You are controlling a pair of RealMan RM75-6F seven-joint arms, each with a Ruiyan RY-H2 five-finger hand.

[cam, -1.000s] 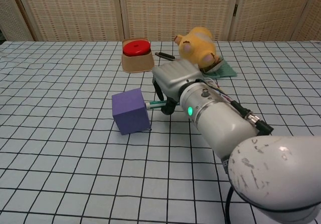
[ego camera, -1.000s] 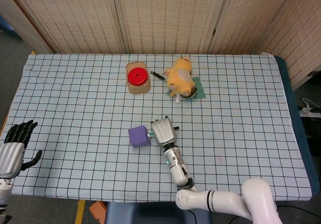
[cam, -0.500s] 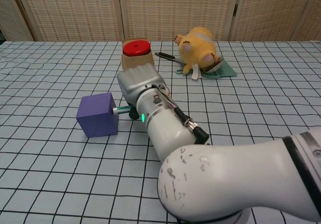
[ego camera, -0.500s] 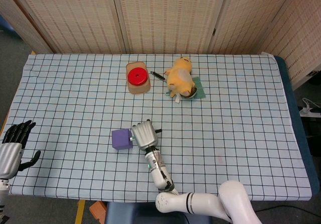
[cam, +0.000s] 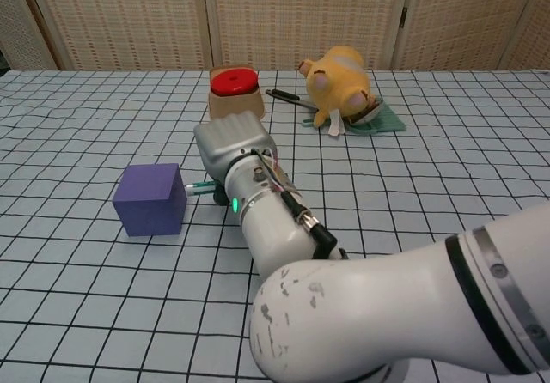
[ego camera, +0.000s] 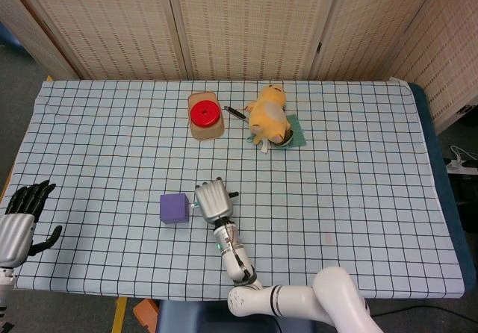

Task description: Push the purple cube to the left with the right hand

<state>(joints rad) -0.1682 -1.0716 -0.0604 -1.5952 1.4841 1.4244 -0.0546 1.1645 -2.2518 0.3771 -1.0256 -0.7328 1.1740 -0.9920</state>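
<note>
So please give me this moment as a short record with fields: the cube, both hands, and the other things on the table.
purple cube: on the checked tablecloth, left of the right hand
right hand: fingers curled, holds a green-and-white pen; a narrow gap to the cube shows in the chest view
left hand: at the table's near left edge, fingers apart, holds nothing
far side: red disc on a tan block; yellow plush toy on a green cloth

Matt purple cube (cam: 149, 209), smooth silver metal-look robot hand (cam: 230, 147), checked cloth over bench (cam: 447, 185), fuzzy plush toy (cam: 339, 78).
</note>
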